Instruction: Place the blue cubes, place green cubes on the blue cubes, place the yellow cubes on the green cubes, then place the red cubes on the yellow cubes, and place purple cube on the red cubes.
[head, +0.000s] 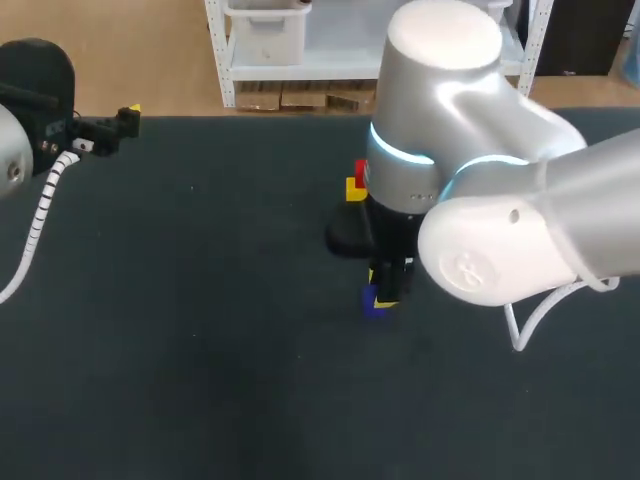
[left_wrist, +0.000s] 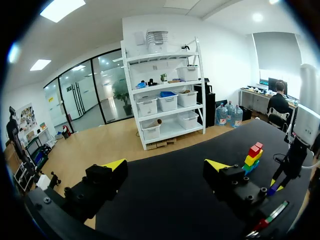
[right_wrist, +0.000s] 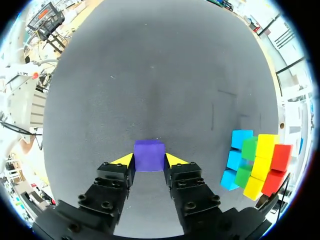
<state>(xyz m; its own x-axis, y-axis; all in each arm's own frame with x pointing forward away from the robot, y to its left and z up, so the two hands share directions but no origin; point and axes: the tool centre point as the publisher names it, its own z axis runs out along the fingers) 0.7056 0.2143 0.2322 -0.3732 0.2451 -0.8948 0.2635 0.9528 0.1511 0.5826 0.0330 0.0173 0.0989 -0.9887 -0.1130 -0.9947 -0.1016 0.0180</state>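
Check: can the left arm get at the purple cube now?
Probably not: the right gripper clamps the purple cube from both sides, and the left gripper sits open far off at the table's edge.

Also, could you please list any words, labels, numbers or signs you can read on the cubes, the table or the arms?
Purple cube: no text.
Stack: no text on any cube.
Table: no text.
Right arm: an embossed mark on its joint, too faint to read.
Left gripper and right gripper: no text that I can see.
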